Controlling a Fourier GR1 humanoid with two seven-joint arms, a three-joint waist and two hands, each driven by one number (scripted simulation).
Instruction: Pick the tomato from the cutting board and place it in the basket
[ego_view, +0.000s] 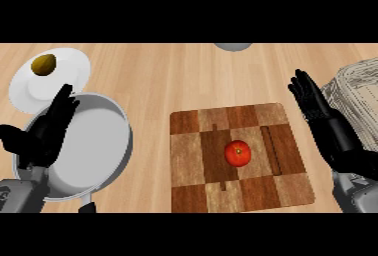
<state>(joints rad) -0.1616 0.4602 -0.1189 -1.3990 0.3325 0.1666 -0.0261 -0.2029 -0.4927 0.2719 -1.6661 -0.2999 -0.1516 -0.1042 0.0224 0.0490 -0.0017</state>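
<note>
A red tomato (237, 152) lies near the middle of the checkered wooden cutting board (193, 195). The woven basket (360, 87) shows at the right edge, partly cut off. My right hand (322, 120) stands open with straight fingers between the board's right side and the basket, well apart from the tomato. My left hand (43, 132) is open at the left, fingers up, over the rim of a grey pan.
A grey pan (92, 145) sits left of the board. Behind it is a white plate (63, 80) with a brown-yellow item (43, 64) on it. A grey round object (234, 46) shows at the counter's far edge.
</note>
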